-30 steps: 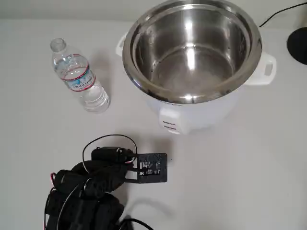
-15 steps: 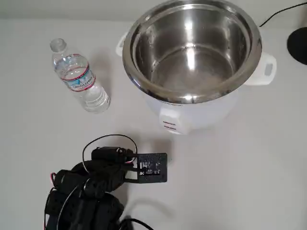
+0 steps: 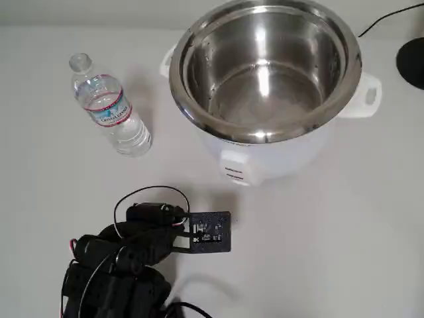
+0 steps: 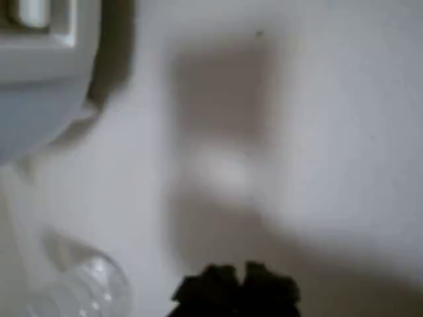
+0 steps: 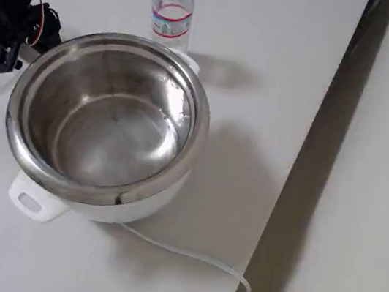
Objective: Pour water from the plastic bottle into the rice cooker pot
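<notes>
The plastic bottle (image 3: 108, 105) stands upright and capless on the white table, left of the cooker in the overhead view, with clear water (image 3: 130, 134) in it. In the fixed view the bottle (image 5: 173, 11) stands behind the cooker. The rice cooker pot (image 3: 265, 66), shiny steel in a white body, sits open; its inside (image 5: 108, 129) looks dry. My black arm (image 3: 129, 258) is folded low at the front left, well apart from both. In the blurred wrist view my gripper (image 4: 236, 288) shows as two dark tips pressed together, shut on nothing, with the bottle (image 4: 86, 285) at lower left.
A black round base (image 3: 412, 61) with a black cable sits at the overhead view's top right. A white power cord (image 5: 192, 257) trails from the cooker toward the table edge (image 5: 300, 178). Bare white table lies between arm, bottle and cooker.
</notes>
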Motion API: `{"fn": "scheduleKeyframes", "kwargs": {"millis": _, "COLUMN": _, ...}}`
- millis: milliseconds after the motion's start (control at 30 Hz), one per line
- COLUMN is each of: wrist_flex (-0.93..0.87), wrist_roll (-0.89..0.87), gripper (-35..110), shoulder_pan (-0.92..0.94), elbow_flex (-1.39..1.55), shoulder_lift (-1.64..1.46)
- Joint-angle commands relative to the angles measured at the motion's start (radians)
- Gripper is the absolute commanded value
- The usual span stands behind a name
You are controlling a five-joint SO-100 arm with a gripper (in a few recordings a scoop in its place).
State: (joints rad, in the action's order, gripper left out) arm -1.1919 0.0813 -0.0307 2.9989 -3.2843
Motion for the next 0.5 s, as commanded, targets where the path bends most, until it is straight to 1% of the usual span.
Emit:
{"fn": "scheduleKeyframes", "kwargs": {"millis": 0, "wrist_flex": -0.003, "wrist_roll": -0.002, "gripper": 0, "shoulder_pan": 0.009, "elbow_flex": -0.005, "shoulder_lift": -0.006}}
{"fn": "scheduleKeyframes", "kwargs": {"millis": 100, "wrist_flex": -0.003, "wrist_roll": 0.000, "gripper": 0, "shoulder_pan": 0.009, "elbow_flex": -0.005, "shoulder_lift": -0.006}}
{"fn": "scheduleKeyframes", "kwargs": {"millis": 167, "wrist_flex": -0.003, "wrist_roll": 0.029, "gripper": 0, "shoulder_pan": -0.023, "elbow_flex": -0.005, "shoulder_lift": -0.006}}
{"fn": "scheduleKeyframes", "kwargs": {"millis": 300, "wrist_flex": -0.005, "wrist_roll": 0.167, "gripper": 0, "shoulder_pan": -0.153, "elbow_flex": -0.005, "shoulder_lift": -0.006}}
{"fn": "scheduleKeyframes", "kwargs": {"millis": 467, "wrist_flex": -0.017, "wrist_roll": 0.284, "gripper": 0, "shoulder_pan": -0.255, "elbow_flex": -0.003, "shoulder_lift": -0.008}}
